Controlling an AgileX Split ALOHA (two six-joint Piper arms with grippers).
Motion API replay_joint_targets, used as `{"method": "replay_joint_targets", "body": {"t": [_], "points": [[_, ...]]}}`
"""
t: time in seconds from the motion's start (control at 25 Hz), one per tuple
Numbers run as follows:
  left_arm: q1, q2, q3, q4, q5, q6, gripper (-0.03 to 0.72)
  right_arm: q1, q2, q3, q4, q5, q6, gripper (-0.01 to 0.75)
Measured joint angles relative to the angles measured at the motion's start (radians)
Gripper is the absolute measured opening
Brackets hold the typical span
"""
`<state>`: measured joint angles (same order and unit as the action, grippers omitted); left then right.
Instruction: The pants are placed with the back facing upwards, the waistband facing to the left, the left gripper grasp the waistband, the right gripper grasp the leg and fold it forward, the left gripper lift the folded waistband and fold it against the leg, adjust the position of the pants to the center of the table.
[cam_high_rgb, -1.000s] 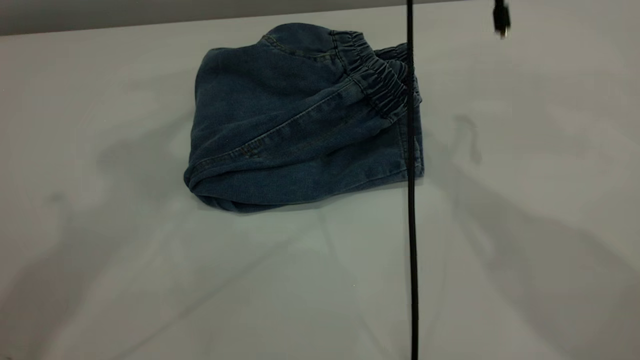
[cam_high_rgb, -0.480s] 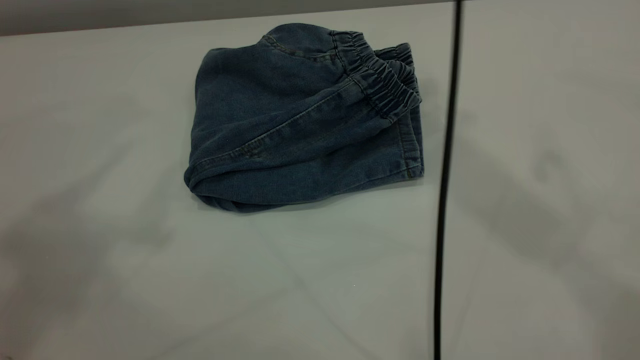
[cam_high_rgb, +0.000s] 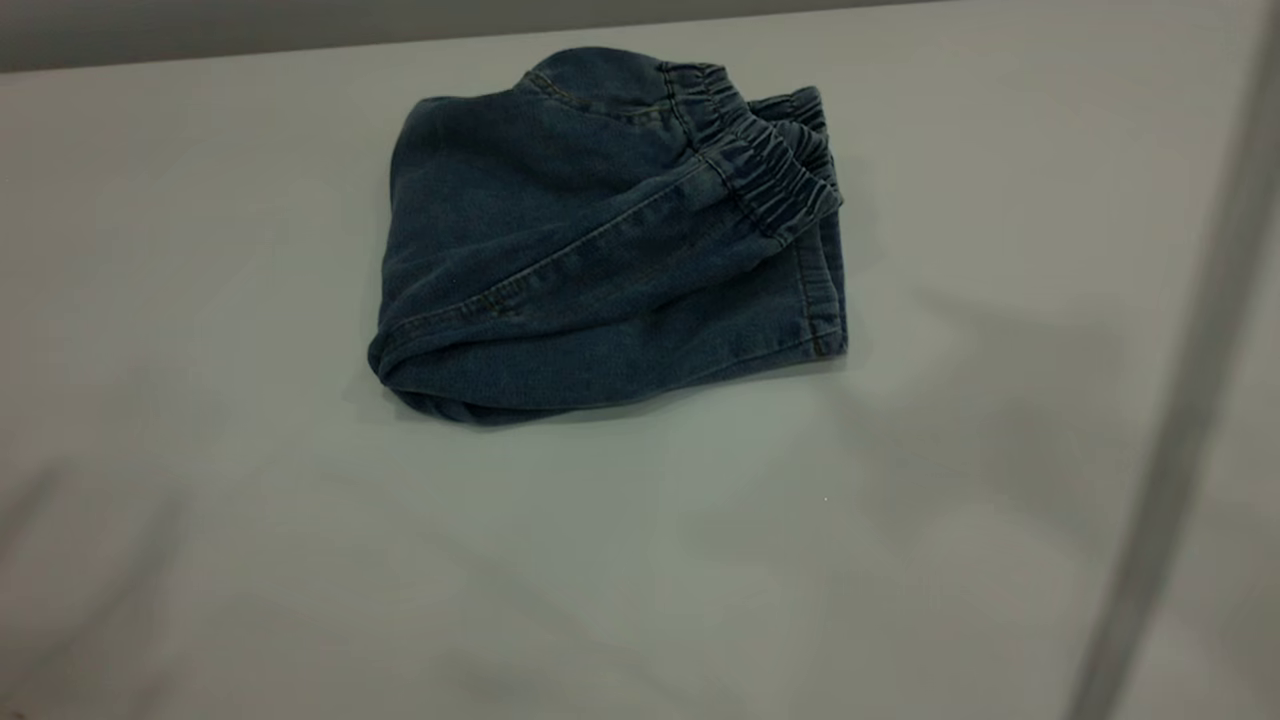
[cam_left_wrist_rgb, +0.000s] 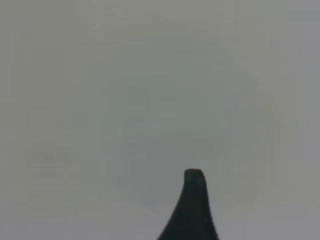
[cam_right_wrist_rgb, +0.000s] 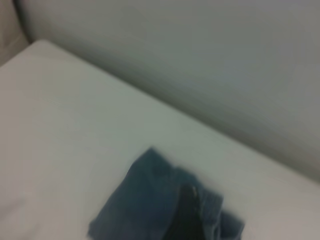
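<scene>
Pants folded, arms pulling away.
pants (cam_high_rgb: 600, 240) sit folded upper centre on table (cam_high_rgb: 250, 550), waistband (cam_high_rgb: 760, 165) on top; black cable seen earlier now a blurred streak at the right edge; gripper states can't tell, probably finished.

Dim, even light; soft shadows; wrist views blurred.

Only obstacle on the surface (cam_high_rgb: 200, 500): folded pants (cam_high_rgb: 600, 260), low bundle toward the far edge, waistband (cam_high_rgb: 760, 165) bunched on top at its right end. Bare surface all round: wide lanes left, right and in front; narrower strip betw. pants and far edge. A blurred grey streak crosses the exterior view's right edge, well apart from the pants; it is the black cable.
</scene>
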<state>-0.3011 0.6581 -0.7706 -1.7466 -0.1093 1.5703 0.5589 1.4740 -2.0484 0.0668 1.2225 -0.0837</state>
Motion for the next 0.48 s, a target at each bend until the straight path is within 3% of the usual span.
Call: {"method": "replay_joint_targets", "body": {"t": [0.48], "points": [[-0.001, -0.223, 0.134, 0.002, 0.063, -0.001, 0.561, 0.000, -0.398, 0.588, 0.040, -0.003, 0.058, 0.542]]}}
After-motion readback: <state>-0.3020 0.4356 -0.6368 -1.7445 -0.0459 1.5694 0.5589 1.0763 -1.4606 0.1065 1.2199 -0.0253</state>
